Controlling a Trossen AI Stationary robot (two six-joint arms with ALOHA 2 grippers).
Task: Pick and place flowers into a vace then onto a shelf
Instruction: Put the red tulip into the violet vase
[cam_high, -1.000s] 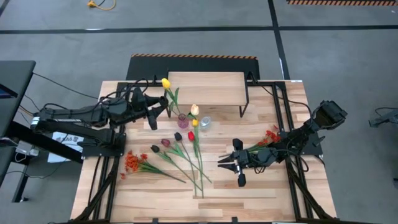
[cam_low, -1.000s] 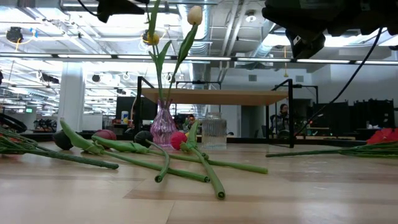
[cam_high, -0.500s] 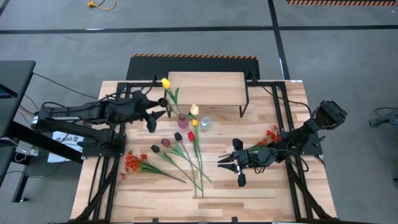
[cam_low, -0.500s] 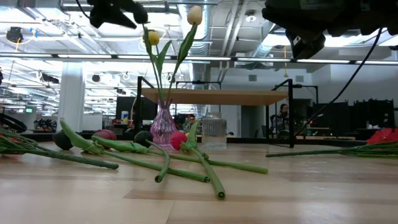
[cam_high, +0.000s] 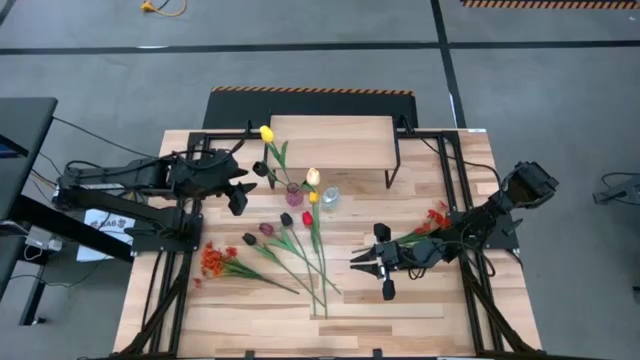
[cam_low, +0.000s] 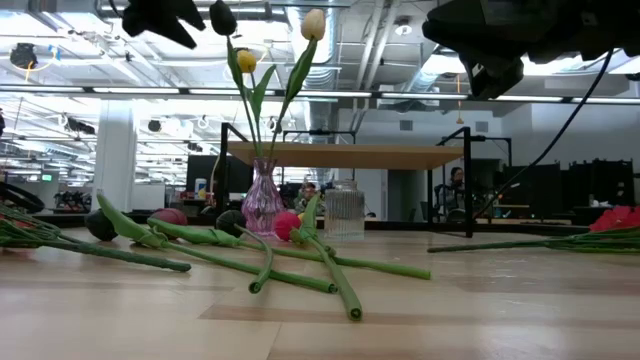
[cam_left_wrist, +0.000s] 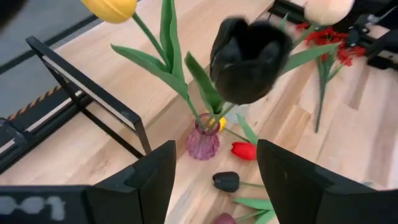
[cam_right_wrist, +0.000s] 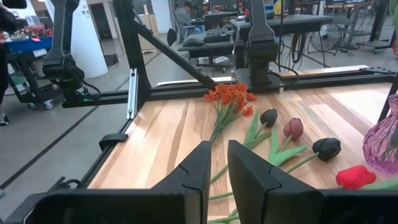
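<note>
Three tulips stand in the pink vase — left gripper spread wide beside them, holding nothing.

Pink glass vase, yellow tulip, cream tulip, light wood shelf

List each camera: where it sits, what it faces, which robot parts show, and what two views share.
High: overhead, straight down; both arms, left gripper, right gripper.
Low: table height, facing the shelf; arms overhead.
Left wrist: down past open fingers at the pink vase.
Right wrist: across table past near-closed fingers at orange spray.
Shared: vase in high, low.
</note>
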